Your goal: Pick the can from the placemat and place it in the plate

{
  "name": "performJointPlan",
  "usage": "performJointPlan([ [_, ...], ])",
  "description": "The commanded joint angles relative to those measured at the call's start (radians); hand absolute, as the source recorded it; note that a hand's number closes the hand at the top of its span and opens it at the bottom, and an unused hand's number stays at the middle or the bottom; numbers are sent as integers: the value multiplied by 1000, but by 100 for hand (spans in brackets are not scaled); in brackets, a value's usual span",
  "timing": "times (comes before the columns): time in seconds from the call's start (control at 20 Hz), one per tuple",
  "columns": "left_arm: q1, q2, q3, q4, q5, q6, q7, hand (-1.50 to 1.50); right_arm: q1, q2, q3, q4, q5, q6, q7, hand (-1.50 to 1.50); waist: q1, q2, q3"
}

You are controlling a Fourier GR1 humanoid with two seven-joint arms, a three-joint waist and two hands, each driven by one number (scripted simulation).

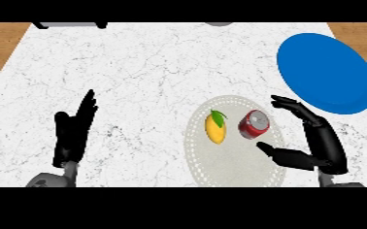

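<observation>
A: Can (254, 124)?
B: On the placemat (233, 165), beside a lemon (216, 127); blue plate (323, 73) apart.
A: Hands?
B: Right hand (315, 140) spread wide beside the can, not touching; left hand (73, 131) open, resting.

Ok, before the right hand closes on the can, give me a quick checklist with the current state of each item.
1. Can on the placemat: ok.
2. Right hand open, fingers beyond the can and thumb on its near side: ok.
3. Fingers touching the can: not ok, a gap shows.
4. Lemon apart from the can, on its far side from the hand: ok.
5. Blue plate bare, up right of the hand: ok.
6. Left hand open, resting far left: ok.
</observation>
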Motion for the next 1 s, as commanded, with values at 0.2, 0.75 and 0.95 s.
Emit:
performJointPlan([
  [0.2, 12, 11, 14, -11, -8, -14, 13, 0, -62, -207, 17, -12, 246, 10, 163, -150, 13, -4, -5],
  [0.75, -4, -23, -16, -46, -44, -17, 54, 0, -250, -282, 172, -81, 345, 342, 607, -150, 21, -2, -4],
  [0.95, -7, -11, 42, -26, -17, -50, 57, 0, -215, -263, 183, -81, 334, 427, 642, -150, 11, -2, -3],
])
